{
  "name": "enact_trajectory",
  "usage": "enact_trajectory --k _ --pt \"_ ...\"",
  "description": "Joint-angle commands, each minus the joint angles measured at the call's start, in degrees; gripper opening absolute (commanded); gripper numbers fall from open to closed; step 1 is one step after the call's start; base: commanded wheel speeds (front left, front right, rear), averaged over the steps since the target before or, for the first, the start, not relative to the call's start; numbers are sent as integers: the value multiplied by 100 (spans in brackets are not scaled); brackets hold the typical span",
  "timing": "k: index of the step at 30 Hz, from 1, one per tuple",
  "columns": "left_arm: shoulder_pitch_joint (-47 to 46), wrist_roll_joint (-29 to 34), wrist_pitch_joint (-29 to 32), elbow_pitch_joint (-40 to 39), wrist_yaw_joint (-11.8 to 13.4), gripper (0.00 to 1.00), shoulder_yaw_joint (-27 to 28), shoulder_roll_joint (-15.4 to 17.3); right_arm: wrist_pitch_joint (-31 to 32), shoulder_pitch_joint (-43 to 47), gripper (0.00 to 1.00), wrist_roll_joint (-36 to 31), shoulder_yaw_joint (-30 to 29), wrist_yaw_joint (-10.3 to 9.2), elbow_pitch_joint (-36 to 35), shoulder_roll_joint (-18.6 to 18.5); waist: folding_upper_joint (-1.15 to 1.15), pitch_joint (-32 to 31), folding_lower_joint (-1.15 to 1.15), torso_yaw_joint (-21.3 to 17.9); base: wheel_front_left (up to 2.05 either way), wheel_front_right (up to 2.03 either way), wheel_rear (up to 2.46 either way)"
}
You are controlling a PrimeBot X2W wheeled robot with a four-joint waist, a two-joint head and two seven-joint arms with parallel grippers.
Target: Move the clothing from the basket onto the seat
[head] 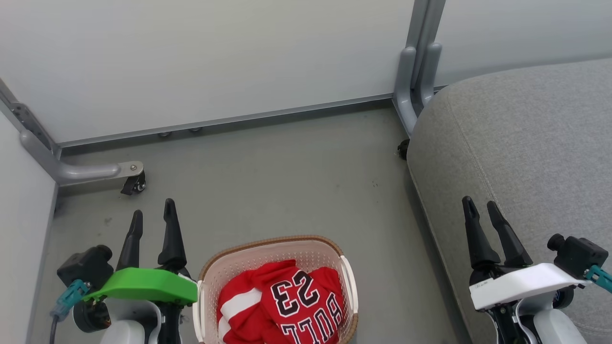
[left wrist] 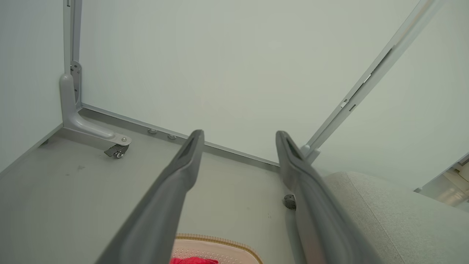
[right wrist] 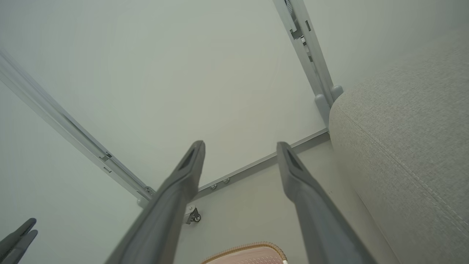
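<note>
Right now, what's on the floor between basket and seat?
Nothing: the head view shows a bare strip of grey floor between the basket and the seat.

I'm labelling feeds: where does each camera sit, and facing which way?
Head view: on the head, facing down at the cream perforated plastic basket of red clothing and grey fabric seat; left gripper, right gripper show.
Left wrist view: on that wrist, facing the white wall along its open fingers.
Right wrist view: on that wrist, likewise; left gripper's tips lower left.
Shared: both wrist views catch basket rim and seat.
</note>
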Motion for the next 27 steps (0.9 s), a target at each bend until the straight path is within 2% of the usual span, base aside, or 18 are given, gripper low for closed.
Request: enact_trajectory --k 1,27 --pt "-141 176 -58 -46 25 100 -18 46 -46 29 100 -196 -32 3 -69 2 24 -1 0 3 0 0 0" --pt "-112 1553 -408 -8 5 100 -255 53 -213 124 100 -1841 -135 3 -100 164 33 14 0 59 0 0 0"
